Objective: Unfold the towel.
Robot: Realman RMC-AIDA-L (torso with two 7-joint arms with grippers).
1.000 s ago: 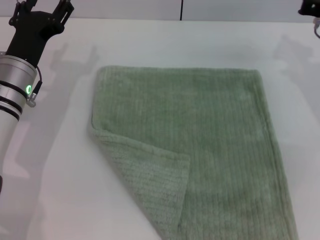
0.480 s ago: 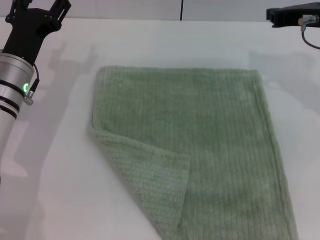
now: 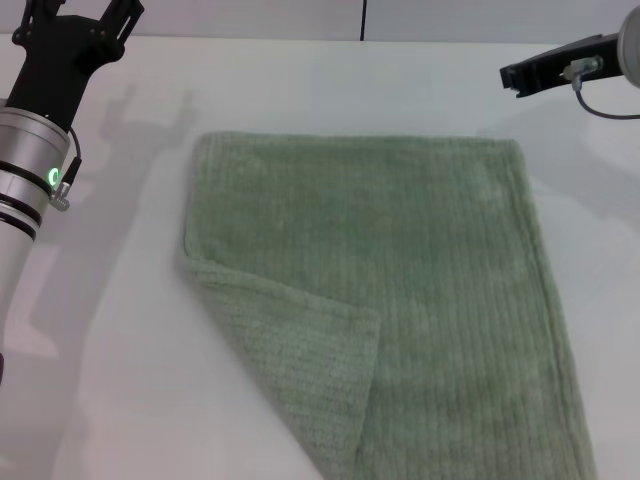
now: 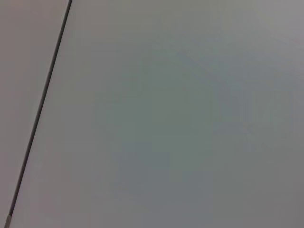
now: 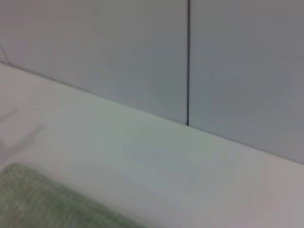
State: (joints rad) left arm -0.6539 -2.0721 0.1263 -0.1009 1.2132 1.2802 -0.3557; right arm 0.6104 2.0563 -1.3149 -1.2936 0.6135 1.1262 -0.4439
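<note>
The sage-green towel (image 3: pixel 400 280) lies flat on the white table (image 3: pixel 110 380) in the head view, reaching past the near edge of the picture. Its near-left corner (image 3: pixel 300 370) is folded over onto the top, showing the paler underside. One towel corner also shows in the right wrist view (image 5: pixel 38 204). My left gripper (image 3: pixel 82 15) is open and empty at the far left, well clear of the towel. My right gripper (image 3: pixel 515 75) hangs above the table just beyond the towel's far-right corner, touching nothing.
A grey wall with a dark vertical seam (image 3: pixel 362 20) stands behind the table; the seam also shows in the right wrist view (image 5: pixel 188 61) and the left wrist view (image 4: pixel 42 104). Bare table surrounds the towel on the left, far and right sides.
My right gripper has come in from the upper right edge, moving left and down toward the towel's far-right corner. The left arm and the towel have not moved.
</note>
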